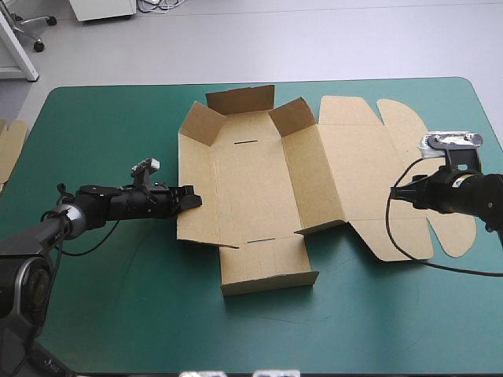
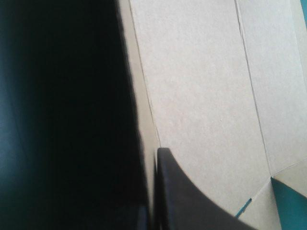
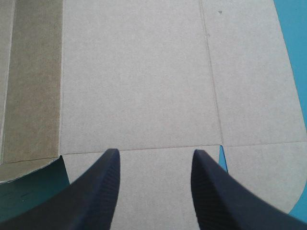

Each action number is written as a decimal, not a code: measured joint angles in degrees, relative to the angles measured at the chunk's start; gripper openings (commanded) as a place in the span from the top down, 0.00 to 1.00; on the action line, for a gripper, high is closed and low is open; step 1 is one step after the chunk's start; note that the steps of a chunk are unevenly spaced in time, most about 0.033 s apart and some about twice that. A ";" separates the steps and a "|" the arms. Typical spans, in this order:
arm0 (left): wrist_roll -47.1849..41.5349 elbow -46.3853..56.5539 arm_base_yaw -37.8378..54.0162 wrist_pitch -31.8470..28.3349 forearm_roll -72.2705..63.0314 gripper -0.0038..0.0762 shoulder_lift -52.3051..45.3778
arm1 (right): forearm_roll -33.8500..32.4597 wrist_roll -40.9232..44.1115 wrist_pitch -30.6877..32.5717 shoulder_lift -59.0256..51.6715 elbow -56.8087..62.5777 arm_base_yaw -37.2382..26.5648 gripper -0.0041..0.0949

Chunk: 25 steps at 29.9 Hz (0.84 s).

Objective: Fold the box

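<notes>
Box (image 1: 259, 196), some walls raised, lies on teal-green cover (image 1: 118, 298).

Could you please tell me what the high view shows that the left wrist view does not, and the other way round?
Only the high view: the whole box, with walls raised at its far and near ends, its lid flat toward the right, and the right arm over that lid. Only the left wrist view: the board's edge pinched between the fingers of the left gripper, which are all but shut. Both: brown board with crease lines on the teal-green table.
</notes>
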 measured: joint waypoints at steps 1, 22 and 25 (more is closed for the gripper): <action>0.12 -0.77 0.00 0.45 1.44 0.97 0.07 | -0.07 0.00 0.06 0.00 0.00 0.00 0.51; -0.90 -32.59 -0.37 15.98 35.32 0.97 3.33 | -0.44 0.00 0.46 0.00 0.00 0.00 0.51; -0.66 -38.65 -0.39 21.79 37.03 0.97 6.82 | -0.44 0.00 0.46 0.00 0.00 0.00 0.51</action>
